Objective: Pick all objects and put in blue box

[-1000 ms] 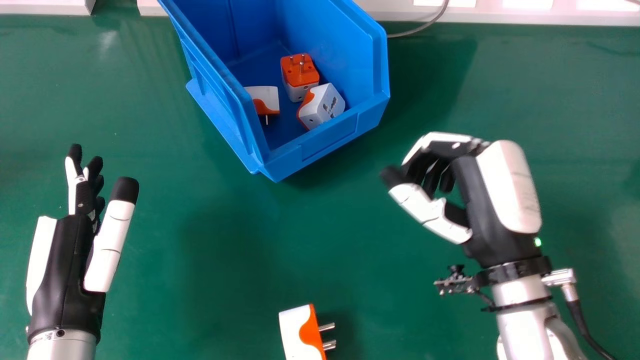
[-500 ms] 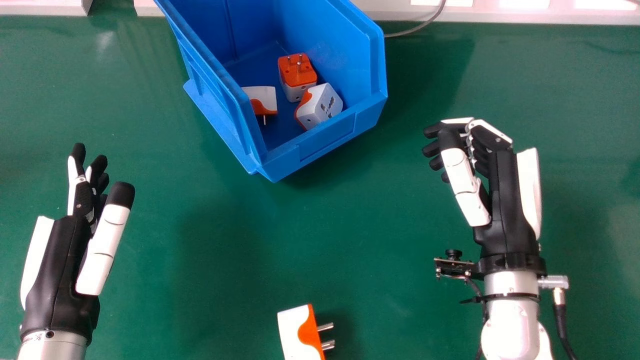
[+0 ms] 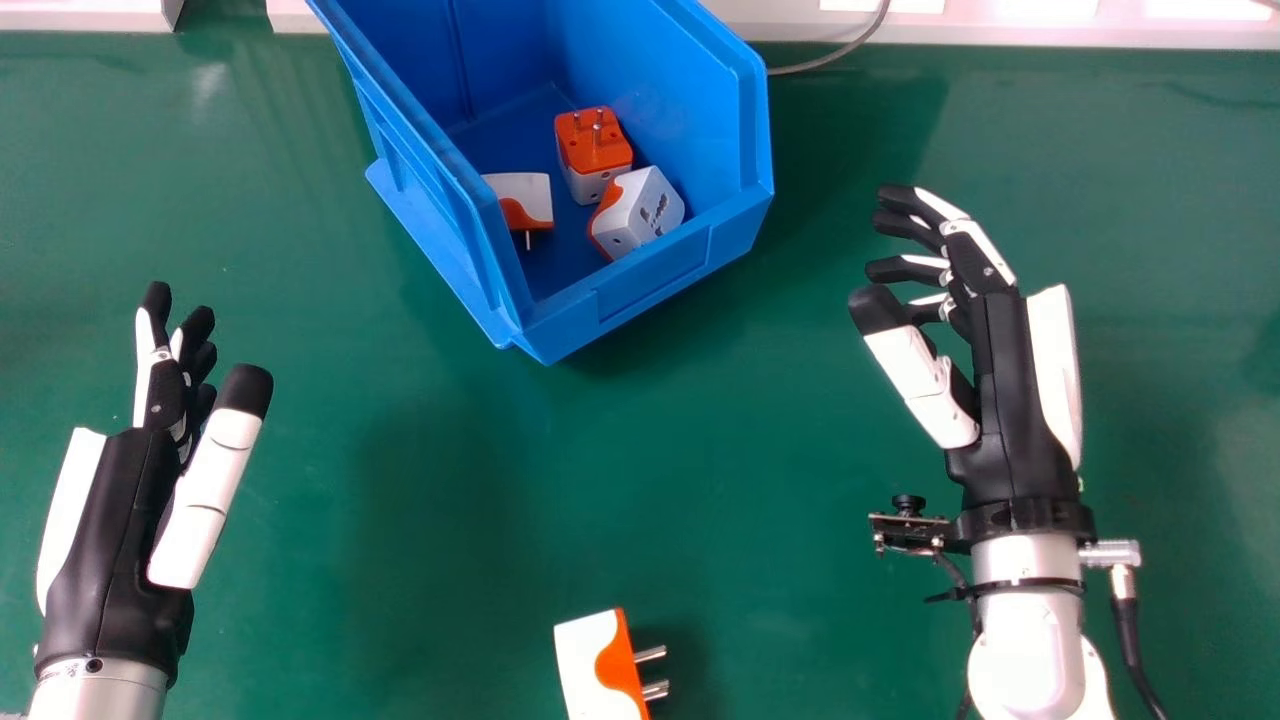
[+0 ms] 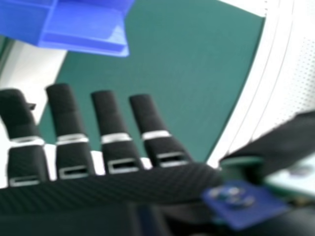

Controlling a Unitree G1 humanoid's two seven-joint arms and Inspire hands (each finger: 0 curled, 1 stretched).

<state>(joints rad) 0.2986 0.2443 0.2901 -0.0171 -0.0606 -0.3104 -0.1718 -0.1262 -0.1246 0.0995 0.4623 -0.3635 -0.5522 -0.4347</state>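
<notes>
Has right hand [image 3: 1010,400] partly open, right of blue box [image 3: 660,275]; left hand [image 3: 115,540] wide, near left. Has three travel adapters [image 3: 597,145] inside, fourth travel adapter [image 3: 590,665] on green table [image 3: 740,500], near.

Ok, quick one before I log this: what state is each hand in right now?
Left hand: open, holding nothing.
Right hand: open, fingers loosely bent, holding nothing.

Head view: blue box [image 3: 655,275] cropped at far edge; its leftmost travel adapter [image 3: 522,192] part-hidden by the left wall. Loose travel adapter [image 3: 590,665], left forearm [image 3: 105,695] and right forearm [image 3: 1030,645] cut at near edge. Right hand view: box cropped.
</notes>
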